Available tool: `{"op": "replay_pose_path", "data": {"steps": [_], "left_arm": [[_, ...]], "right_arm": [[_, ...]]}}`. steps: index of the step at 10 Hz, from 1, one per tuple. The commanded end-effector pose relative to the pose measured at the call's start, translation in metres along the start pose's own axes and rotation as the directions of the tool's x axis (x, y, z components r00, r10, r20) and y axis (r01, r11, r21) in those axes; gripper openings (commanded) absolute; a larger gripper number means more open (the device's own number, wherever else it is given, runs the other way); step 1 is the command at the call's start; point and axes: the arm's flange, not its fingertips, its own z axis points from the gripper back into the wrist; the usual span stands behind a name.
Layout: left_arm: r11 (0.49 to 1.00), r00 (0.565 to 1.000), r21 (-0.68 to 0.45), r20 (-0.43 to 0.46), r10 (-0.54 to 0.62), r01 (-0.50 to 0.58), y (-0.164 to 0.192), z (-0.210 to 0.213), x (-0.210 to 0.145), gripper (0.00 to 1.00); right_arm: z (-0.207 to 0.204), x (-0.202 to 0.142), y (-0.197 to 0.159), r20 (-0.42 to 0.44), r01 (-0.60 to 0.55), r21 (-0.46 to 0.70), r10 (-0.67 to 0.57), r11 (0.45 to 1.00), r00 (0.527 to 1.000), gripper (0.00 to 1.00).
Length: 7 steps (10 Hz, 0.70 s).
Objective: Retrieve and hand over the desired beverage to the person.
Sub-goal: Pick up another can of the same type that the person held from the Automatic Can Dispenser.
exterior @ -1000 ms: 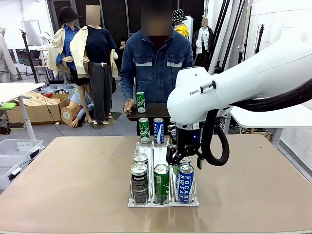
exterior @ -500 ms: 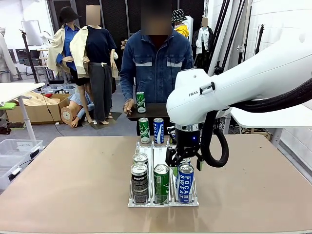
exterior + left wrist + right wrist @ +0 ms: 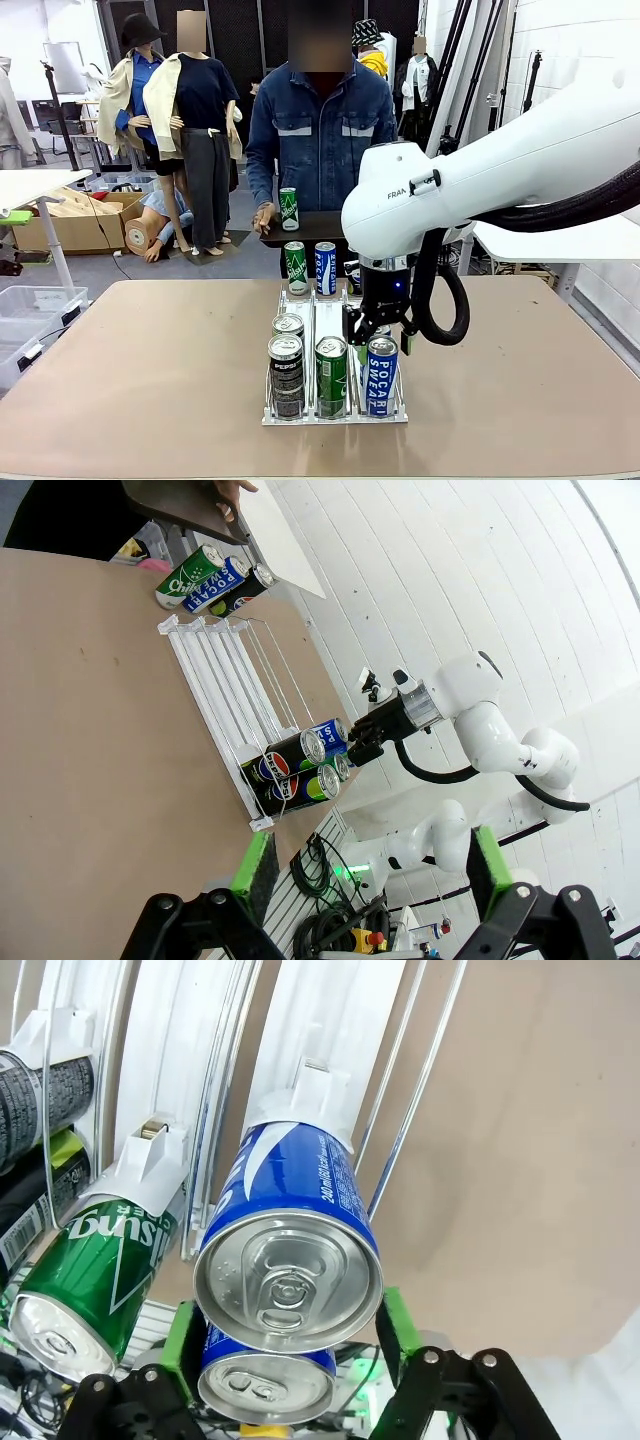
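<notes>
A white wire rack (image 3: 335, 415) in the middle of the table holds beverage cans: two Pepsi cans (image 3: 286, 375), a green can (image 3: 331, 375) and a blue Pocari Sweat can (image 3: 381, 375) at the front. My right gripper (image 3: 378, 328) is down over that blue can (image 3: 290, 1250). Its green pads (image 3: 392, 1322) flank the can's sides, and I cannot make out a gap or a firm grip. My left gripper (image 3: 370, 835) hangs open, far from the rack (image 3: 215, 670). The person (image 3: 320, 130) stands at the far side.
The person holds a dark tray (image 3: 310, 228) with a green can (image 3: 288, 208) on it. More cans (image 3: 325, 268) stand upright at the table's far edge behind the rack. Bare tabletop (image 3: 130, 380) lies to the left and right of the rack.
My right gripper has sunk slightly over the right lane and its fingers have drawn in towards the blue can. The left arm and the person have stayed put.
</notes>
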Motion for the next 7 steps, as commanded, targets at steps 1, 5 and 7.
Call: {"op": "replay_pose_path", "data": {"steps": [1, 5, 7], "left_arm": [[1.000, 1.000, -0.002, 0.004, -0.004, 0.004, -0.0009, 0.0014, -0.0010, 1.00], [1.000, 1.000, -0.002, 0.004, -0.004, 0.004, -0.0009, 0.0014, -0.0010, 1.00], [1.000, 1.000, -0.002, 0.004, -0.004, 0.004, -0.0009, 0.0014, -0.0010, 1.00]], "right_arm": [[-0.0060, -0.0033, 0.0032, -0.008, 0.020, 0.012, -0.020, 1.000, 1.000, 0.69], [-0.0079, -0.0030, 0.0019, -0.015, 0.019, 0.023, -0.018, 1.000, 1.000, 0.38], [-0.0086, -0.0021, 0.0000, -0.027, 0.014, 0.030, -0.013, 0.999, 1.000, 0.23]]}}
